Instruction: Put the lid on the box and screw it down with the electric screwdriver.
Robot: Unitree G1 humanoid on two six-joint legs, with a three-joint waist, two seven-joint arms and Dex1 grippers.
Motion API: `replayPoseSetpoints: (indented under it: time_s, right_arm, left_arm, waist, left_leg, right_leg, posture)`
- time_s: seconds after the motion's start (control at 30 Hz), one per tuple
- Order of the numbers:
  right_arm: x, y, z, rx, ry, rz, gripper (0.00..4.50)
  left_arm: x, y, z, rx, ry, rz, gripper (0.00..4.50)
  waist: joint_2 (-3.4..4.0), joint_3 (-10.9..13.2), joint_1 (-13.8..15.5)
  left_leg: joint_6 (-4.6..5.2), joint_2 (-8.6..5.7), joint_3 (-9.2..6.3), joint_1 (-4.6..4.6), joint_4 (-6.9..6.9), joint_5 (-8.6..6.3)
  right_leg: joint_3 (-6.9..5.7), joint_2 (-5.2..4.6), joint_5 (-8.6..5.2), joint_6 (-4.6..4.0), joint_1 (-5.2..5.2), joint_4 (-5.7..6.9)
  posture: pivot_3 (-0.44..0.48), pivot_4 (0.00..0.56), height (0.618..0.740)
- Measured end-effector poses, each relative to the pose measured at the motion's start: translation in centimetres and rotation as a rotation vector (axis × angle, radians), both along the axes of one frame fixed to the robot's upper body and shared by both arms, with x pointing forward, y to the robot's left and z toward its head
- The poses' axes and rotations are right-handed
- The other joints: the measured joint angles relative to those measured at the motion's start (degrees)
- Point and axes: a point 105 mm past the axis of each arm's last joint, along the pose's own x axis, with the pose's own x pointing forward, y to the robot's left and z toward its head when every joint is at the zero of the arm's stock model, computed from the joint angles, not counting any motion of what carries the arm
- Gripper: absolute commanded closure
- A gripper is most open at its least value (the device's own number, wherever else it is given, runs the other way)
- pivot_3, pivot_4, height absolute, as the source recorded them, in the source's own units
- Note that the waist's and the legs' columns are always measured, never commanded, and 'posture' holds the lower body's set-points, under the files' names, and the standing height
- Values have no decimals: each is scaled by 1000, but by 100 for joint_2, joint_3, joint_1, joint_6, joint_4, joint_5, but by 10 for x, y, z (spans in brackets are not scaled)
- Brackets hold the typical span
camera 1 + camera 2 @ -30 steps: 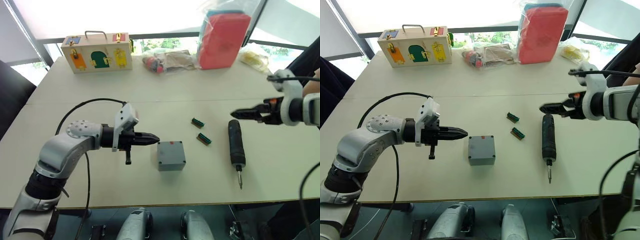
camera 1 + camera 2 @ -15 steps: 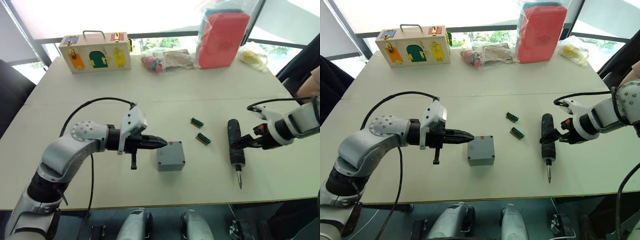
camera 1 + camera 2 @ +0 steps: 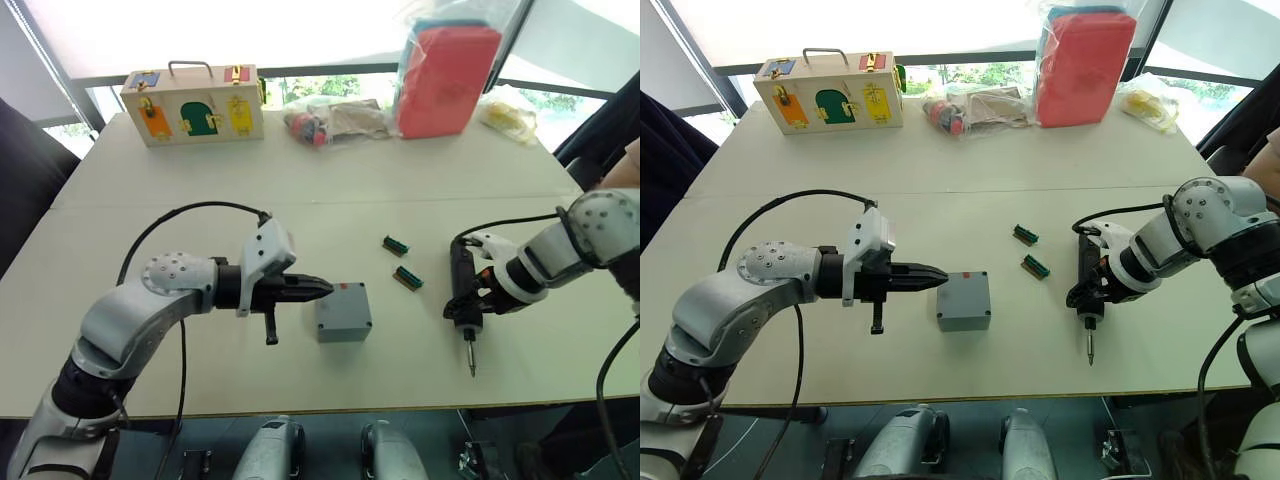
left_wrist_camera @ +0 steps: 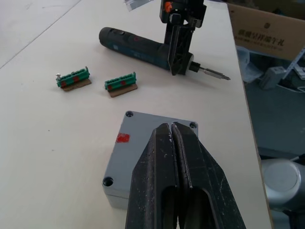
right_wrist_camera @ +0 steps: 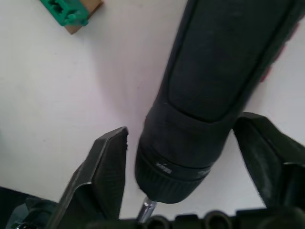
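Observation:
The small grey box (image 3: 343,318) stands at the middle of the table, with a red mark (image 4: 122,138) on its top. That top is a flat grey plate with corner screw holes, the lid (image 4: 143,152), lying flush on the box. My left gripper (image 3: 322,290) is shut and empty, its tips at the box's upper left edge. The dark electric screwdriver (image 3: 462,270) lies on the table to the right, bit pointing at the front edge. My right gripper (image 3: 466,310) is open and straddles its front end, one finger (image 5: 107,162) on each side.
Two green terminal blocks (image 3: 397,243) (image 3: 407,277) lie between box and screwdriver. At the table's back stand a wooden box with coloured doors (image 3: 193,105), a red package in plastic (image 3: 447,65) and some bags (image 3: 335,120). A person's arm (image 3: 1265,150) is at the far right.
My right gripper came down from above the table and now straddles the screwdriver's front end. My left gripper slid right to the box's edge. The screwdriver's bit shifted slightly left.

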Motion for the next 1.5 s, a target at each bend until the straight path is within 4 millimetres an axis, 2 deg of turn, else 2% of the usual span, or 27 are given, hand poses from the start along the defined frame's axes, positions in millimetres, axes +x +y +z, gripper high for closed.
replayPoseSetpoints:
  time_s: [0.07, 0.37, 0.57, 0.7, 0.8, 0.97, 1.07, 1.17, 1.23, 1.33, 1.5]
  right_arm:
    - [2, 0, -3, -10, -5, -4, 2716]
    - [3, -5, -11, 34, -10, -74, 2714]
    - [20, -8, -6, 114, -61, -211, 2714]
    - [36, -14, 19, 147, -211, -291, 2714]
    - [47, -12, 44, 176, -408, -304, 2714]
    - [57, -15, 85, 184, -912, -351, 2714]
    - [59, 4, 116, 331, -1157, -329, 2714]
    - [47, 41, 155, 563, -1402, -212, 2714]
    - [43, 50, 162, 589, -1448, -165, 2714]
    - [32, 70, 160, 671, -1499, -76, 2714]
    - [23, 113, 138, 760, -1443, 66, 2714]
  left_arm:
    - [1, 1, 0, 1, 0, 13, 4500]
    - [-1, 2, 0, 4, 14, 36, 4500]
    - [-1, 4, -2, 1, 24, 41, 4500]
    - [6, 11, -6, -21, 58, 59, 4500]
    - [9, 17, -5, -33, 64, 58, 4500]
    - [20, 35, 1, -76, 81, 107, 4500]
    - [25, 46, 1, -84, 101, 130, 4500]
    - [35, 54, 1, -118, 154, 170, 4500]
    - [36, 56, 3, -122, 165, 168, 4500]
    - [40, 58, 9, -119, 156, 170, 4500]
    - [40, 60, 15, -98, 151, 171, 4500]
  waist:
    - [-22, -13, -6]
    - [-114, -70, -7]
    - [-118, -73, -38]
    - [-39, -26, 6]
    - [-29, -21, 20]
    - [-11, -11, -3]
    - [-8, -9, -68]
    - [-6, -6, -93]
    - [-6, -6, -90]
    - [-7, -6, -88]
    - [-3, -3, -131]
  left_leg:
    - [1, 1, -2, 8, 0, -1]
    - [2, 4, -10, 17, 0, -2]
    - [9, 1, -2, 21, -1, -7]
    - [-27, 0, 5, -15, -6, 15]
    - [-34, 6, 0, -26, -17, 21]
    - [-2, 2, 14, -28, -10, 3]
    - [0, 4, 17, -20, -6, 2]
    - [-2, 6, 9, -18, -8, 3]
    - [-5, 5, 10, -19, -7, 5]
    - [-12, 2, 10, -18, -5, 9]
    - [-23, 1, 11, -18, -6, 15]
  right_leg:
    - [0, 5, -1, -1, 8, -1]
    - [2, 10, -7, -21, 26, -20]
    - [7, 8, 4, -38, 29, -31]
    - [6, 8, 15, -17, -13, -21]
    - [0, 11, 13, -12, -24, -16]
    - [8, 14, 21, 7, -28, -12]
    - [15, 19, 24, 13, -30, 3]
    - [15, 22, 13, 23, -34, 19]
    - [16, 21, 12, 23, -33, 32]
    - [17, 19, 12, 23, -29, 32]
    - [27, 19, 7, 16, -50, 59]
  posture:
    - [0, 150, 740]
    - [0, 150, 740]
    - [0, 150, 740]
    - [0, 150, 740]
    - [0, 150, 740]
    - [0, 150, 740]
    - [0, 150, 740]
    - [0, 150, 740]
    - [0, 150, 740]
    - [0, 150, 740]
    - [0, 150, 740]
